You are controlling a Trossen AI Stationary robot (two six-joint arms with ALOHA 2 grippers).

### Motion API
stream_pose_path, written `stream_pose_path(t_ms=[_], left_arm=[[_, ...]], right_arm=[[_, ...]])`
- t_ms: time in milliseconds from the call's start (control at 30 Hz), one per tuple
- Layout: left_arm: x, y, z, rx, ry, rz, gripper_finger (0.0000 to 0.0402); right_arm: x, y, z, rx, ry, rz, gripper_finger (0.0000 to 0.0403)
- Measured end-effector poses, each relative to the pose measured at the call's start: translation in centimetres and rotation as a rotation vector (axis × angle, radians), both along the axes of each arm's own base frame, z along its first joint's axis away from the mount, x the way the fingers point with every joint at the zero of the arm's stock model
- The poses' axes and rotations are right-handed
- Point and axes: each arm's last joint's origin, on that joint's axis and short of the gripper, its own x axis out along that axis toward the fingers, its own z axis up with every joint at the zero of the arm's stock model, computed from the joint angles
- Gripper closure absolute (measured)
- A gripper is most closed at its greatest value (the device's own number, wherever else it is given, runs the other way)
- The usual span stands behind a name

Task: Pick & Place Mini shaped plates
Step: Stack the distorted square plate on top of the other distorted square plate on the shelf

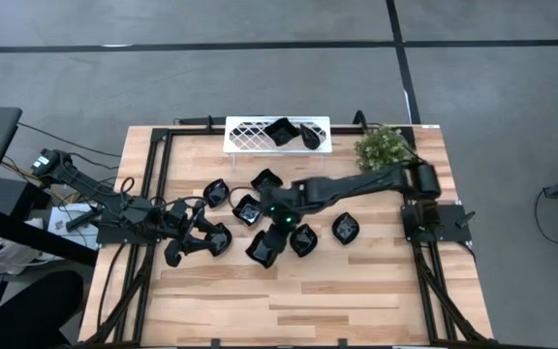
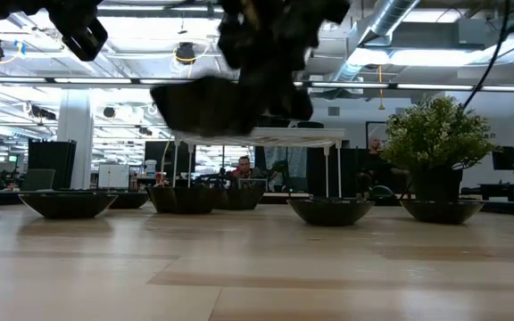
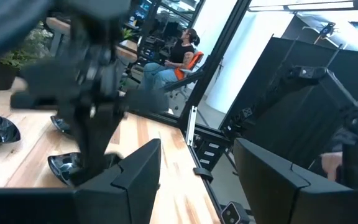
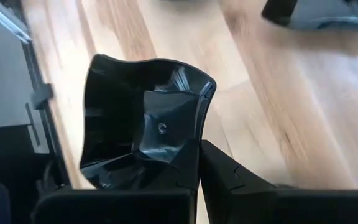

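Plates like this wavy-edged square plate (image 4: 143,130), pinched by its rim in our right gripper (image 4: 197,163) and lifted off the table (image 1: 356,291), look light, stiff, glossy, probably slippery and breakable. We would hold only the thin rim, deep between the closed fingers. Our left gripper (image 3: 194,171) waits half open, empty.

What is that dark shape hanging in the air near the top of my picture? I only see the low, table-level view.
Observer: It is a small black dish, square with wavy edges. The right gripper pinches it by the rim, above the middle of the table.
Operator: Is the other arm holding one too?
Observer: No. The left gripper is open with nothing between its fingers, over the left part of the table.
Operator: Is there anything on that white stand at the back?
Observer: Yes. From above it is a white lattice tray, and it already holds a square dish and a slim dish.
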Motion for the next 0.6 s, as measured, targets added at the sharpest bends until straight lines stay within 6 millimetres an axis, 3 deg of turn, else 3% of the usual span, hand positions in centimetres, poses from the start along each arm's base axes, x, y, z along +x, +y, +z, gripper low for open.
stream_pose_path(t_ms=[133, 233, 600], left_arm=[[0.0, 0.0, 0.0, -0.007, 0.002, 0.000, 0.0197], [0.0, 0.0, 0.0, -0.008, 0.002, 0.000, 0.0197], [0.0, 0.0, 0.0, 0.011, -0.005, -0.005, 0.0197]], right_arm=[[1.4, 0.2, -2.9, 0.034, 0.025, 0.020, 0.0401], [1.6, 0.2, -3.8, 0.043, 0.047, 0.011, 0.0401], [2.4, -0.2, -4.9, 0.024, 0.033, -0.013, 0.0401]])
